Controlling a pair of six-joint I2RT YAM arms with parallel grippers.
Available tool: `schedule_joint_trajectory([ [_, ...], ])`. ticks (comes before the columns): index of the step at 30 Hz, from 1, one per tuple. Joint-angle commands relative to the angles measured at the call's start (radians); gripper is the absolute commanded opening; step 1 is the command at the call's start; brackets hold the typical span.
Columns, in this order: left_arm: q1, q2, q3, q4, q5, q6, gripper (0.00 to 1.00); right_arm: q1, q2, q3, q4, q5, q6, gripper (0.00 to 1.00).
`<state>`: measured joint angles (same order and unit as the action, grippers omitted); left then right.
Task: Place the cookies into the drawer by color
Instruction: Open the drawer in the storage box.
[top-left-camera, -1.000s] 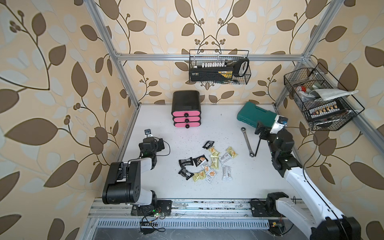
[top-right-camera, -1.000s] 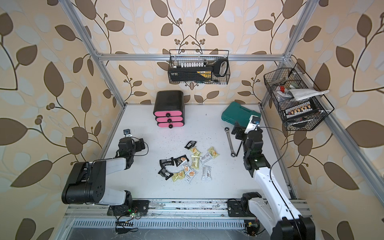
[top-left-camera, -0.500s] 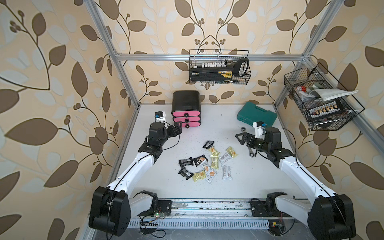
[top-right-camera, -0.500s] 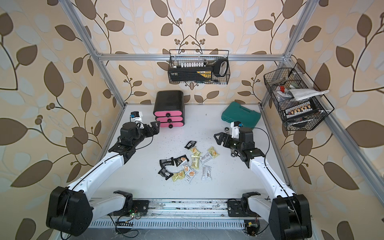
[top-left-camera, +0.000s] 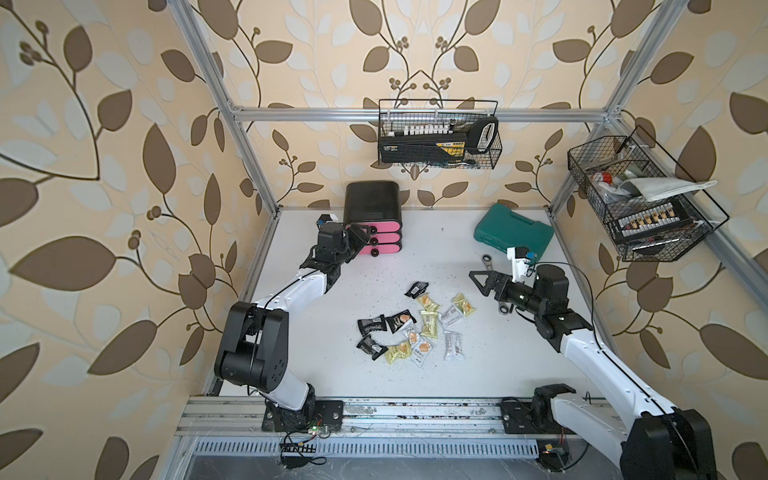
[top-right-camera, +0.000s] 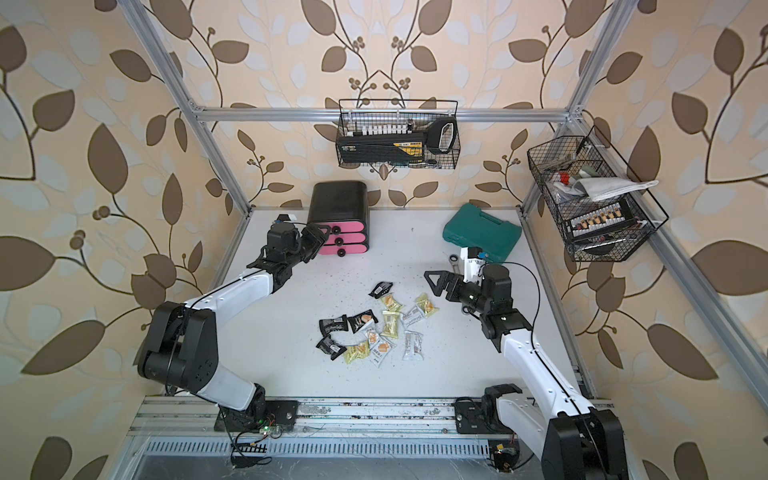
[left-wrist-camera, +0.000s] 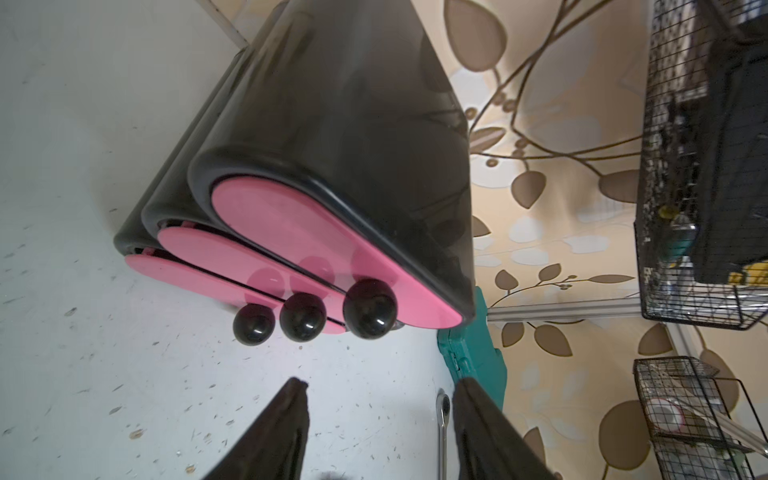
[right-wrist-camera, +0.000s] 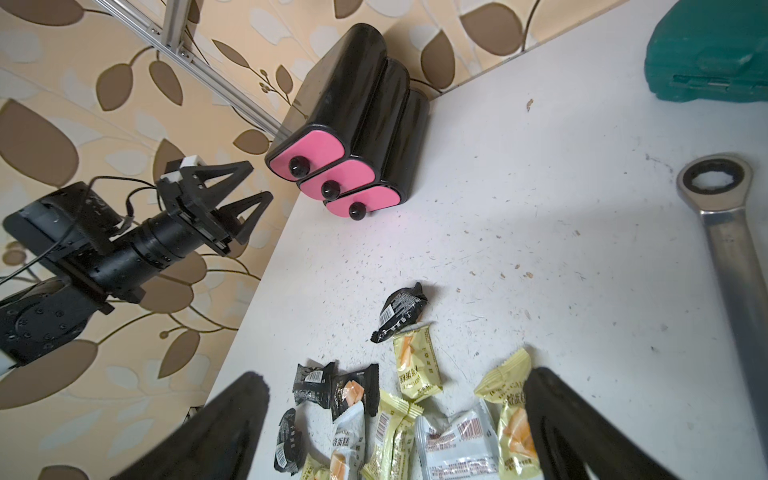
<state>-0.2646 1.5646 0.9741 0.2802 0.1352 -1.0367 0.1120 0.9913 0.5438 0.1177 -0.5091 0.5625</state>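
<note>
Small black rounded cabinet with three pink-fronted drawers (top-left-camera: 371, 202): far left on table. Crinkly black, silver, yellow wrapped cookie packets (top-left-camera: 430, 328): mid-table; barcodes and Chinese print, unreadable. Left gripper (left-wrist-camera: 380, 382): jaws apart, empty, facing knobs. Right gripper (right-wrist-camera: 397, 374): spread wide, empty, near packets.

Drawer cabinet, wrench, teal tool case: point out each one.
drawer cabinet (top-left-camera: 372, 199), in a top view, on its black top.
wrench (right-wrist-camera: 729, 249), in the right wrist view, on its metal handle.
teal tool case (top-left-camera: 515, 232), in a top view, on its lid.
</note>
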Motion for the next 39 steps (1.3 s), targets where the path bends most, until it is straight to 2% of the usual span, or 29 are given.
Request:
schedule_joint_trajectory([
  [1, -0.018, 0.013, 0.043, 0.073, -0.002, -0.033, 0.58, 0.002, -0.030, -0.019, 0.037, -0.025, 0.013, 0.99],
  [7, -0.036, 0.067, 0.083, 0.096, -0.011, 0.019, 0.58, 0.002, -0.045, -0.013, 0.024, -0.026, 0.010, 0.99],
  [14, -0.036, 0.118, 0.123, 0.079, -0.021, 0.019, 0.53, 0.002, -0.057, -0.008, 0.005, -0.015, 0.005, 0.99],
  [25, -0.036, 0.175, 0.169, 0.034, -0.051, 0.034, 0.53, 0.003, -0.085, -0.011, -0.023, 0.014, -0.012, 0.99],
  [32, -0.036, 0.198, 0.203, 0.006, -0.064, 0.064, 0.45, 0.005, -0.092, -0.014, -0.030, 0.027, -0.013, 0.99],
  [39, -0.036, 0.221, 0.220, -0.026, -0.055, 0.080, 0.46, 0.007, -0.092, -0.015, -0.033, 0.033, -0.013, 0.99],
])
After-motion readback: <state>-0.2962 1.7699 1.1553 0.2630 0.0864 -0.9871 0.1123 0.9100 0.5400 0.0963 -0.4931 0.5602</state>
